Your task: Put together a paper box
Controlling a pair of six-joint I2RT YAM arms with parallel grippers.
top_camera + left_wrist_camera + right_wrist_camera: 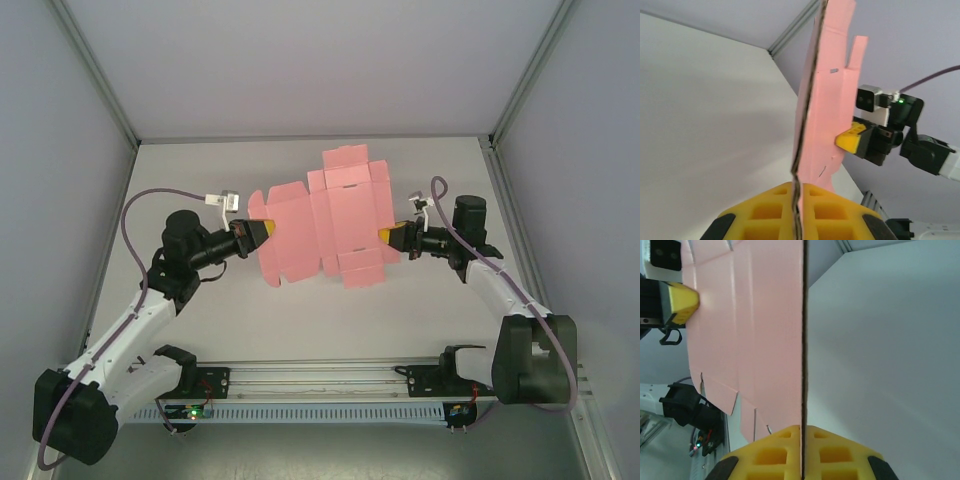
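- The paper box is a flat, unfolded pink die-cut sheet with tabs and flaps. It is held up above the counter, spanning the gap between the two arms.
- The left pincer is clamped on the sheet's left edge and the right pincer on its right edge. In both wrist views the card is nipped between yellow pads.
- The card looks light, thin and floppy, likely to crease and to slip from a loose grip. Broad panel edges seem safer to hold than the slender tabs.
- The counter is plain, white and smooth, and pale walls enclose it.
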